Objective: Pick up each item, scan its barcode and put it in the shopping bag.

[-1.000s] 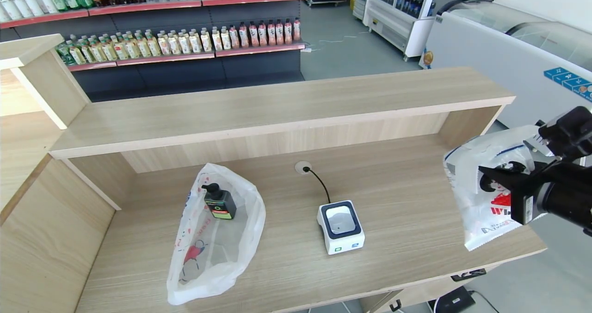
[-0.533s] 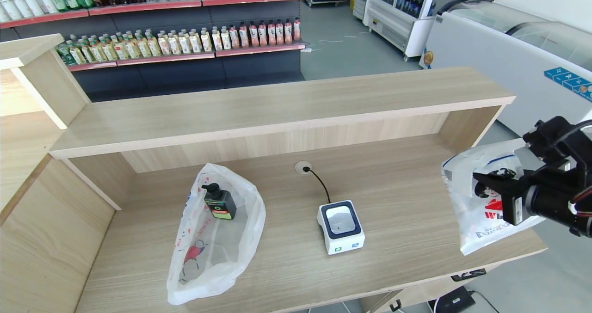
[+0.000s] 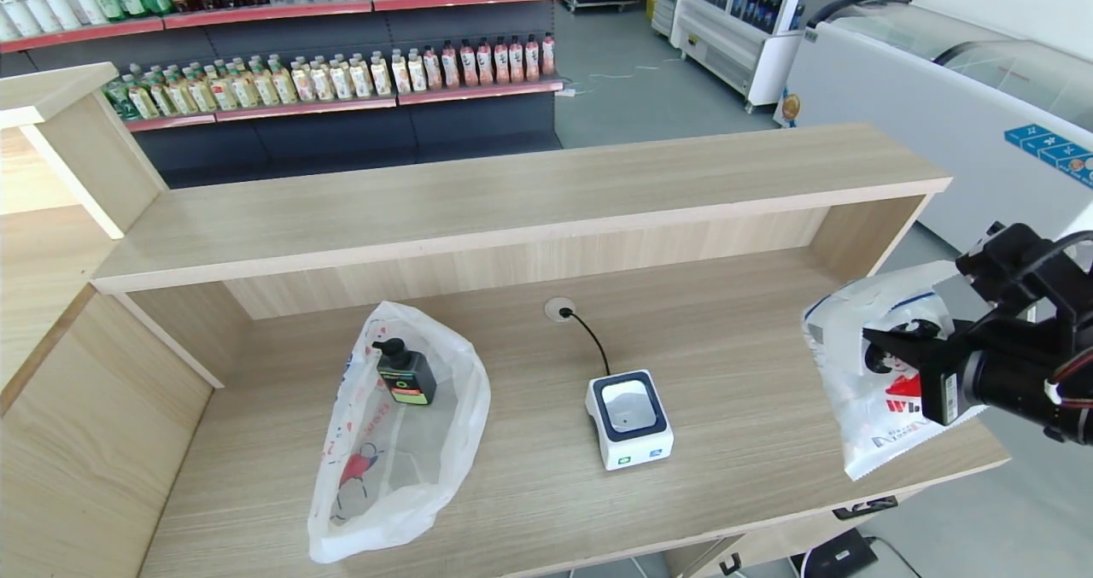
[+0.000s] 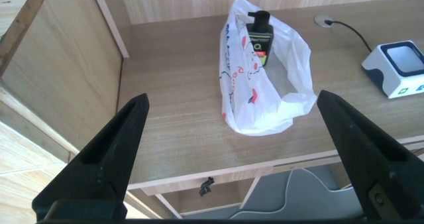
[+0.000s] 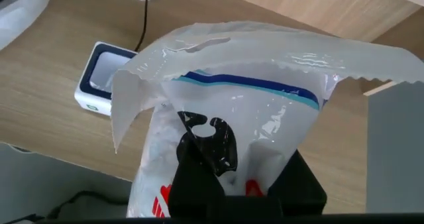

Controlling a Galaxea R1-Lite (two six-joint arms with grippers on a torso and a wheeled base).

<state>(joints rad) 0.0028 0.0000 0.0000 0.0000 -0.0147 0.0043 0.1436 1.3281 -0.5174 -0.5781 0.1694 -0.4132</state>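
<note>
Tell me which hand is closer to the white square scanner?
Right. The right gripper hovers right of the scanner; the left gripper is farther, beyond the white plastic shopping bag.

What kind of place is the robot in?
Most likely a small shop, at the checkout. Behind stand shelves of bottled drinks, a barcode scanner sits on the wooden counter beside a shopping bag, and the right gripper holds a white packet.

Matte black right arm: cylindrical wrist, white label strip, red and white cables; left gripper: black wedge fingers
</note>
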